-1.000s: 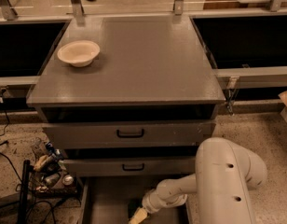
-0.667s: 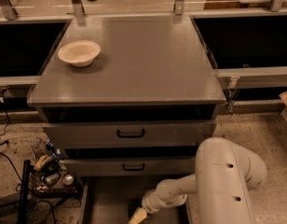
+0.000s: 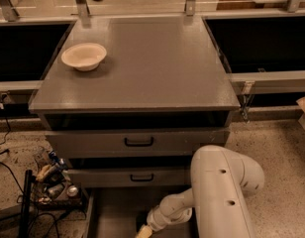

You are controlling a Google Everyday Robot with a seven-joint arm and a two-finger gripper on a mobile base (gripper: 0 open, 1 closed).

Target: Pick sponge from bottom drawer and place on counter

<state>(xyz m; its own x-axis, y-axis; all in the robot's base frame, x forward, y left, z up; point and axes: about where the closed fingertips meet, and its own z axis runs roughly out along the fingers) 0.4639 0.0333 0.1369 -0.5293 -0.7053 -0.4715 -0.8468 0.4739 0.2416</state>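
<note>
Far up and left of the gripper (image 3: 142, 230), a round, smooth cream bowl (image 3: 84, 56) sits on the counter (image 3: 157, 68), a flat matte grey slab. Directly above the gripper are two grey upper drawers (image 3: 93, 144) with black loop handles. The gripper hangs low inside the pulled-out bottom drawer (image 3: 113, 214), over its flat grey floor. Whether it is open or holding anything cannot be told, and the sponge cannot be made out. To its right bulks the glossy, rounded white arm (image 3: 222, 192).

Claw (image 3: 144, 230) inside open bottom drawer (image 3: 114, 211)

Pincer (image 3: 142, 231) low, below bent arm (image 3: 219, 192)
</note>
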